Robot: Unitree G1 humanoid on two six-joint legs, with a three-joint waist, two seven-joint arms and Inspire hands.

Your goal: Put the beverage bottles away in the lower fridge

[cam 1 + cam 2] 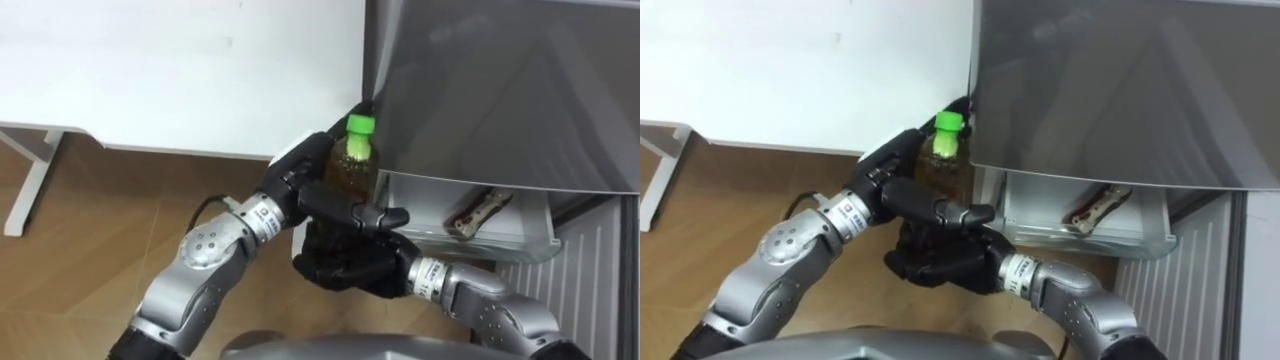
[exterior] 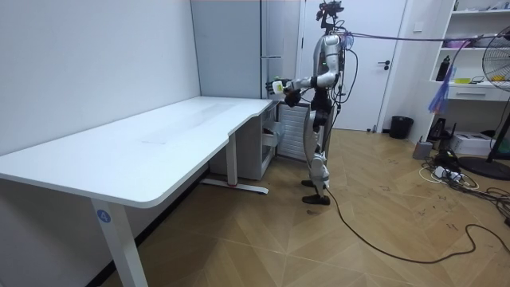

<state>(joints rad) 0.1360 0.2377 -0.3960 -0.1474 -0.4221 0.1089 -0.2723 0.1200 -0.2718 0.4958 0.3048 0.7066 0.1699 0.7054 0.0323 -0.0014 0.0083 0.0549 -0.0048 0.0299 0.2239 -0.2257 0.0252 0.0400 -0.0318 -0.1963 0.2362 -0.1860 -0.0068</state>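
One bottle (image 1: 352, 168) upright, cap (image 1: 360, 125) up, in right hand

No word or number can be read anywhere; small dark print stands on the pale wrist band (image 1: 262, 218) just behind the left hand (image 1: 300, 185), too small to make out; on the bottle (image 1: 355, 165) clasped in the right hand no print can be made out; a second pale band (image 1: 430, 275) behind the right hand (image 1: 345, 262) bears equally illegible marks; in the room view, well apart from both hands, a round blue sticker (image 2: 103, 214) with a white mark sits on the desk leg (image 2: 113, 243), its sign unreadable.
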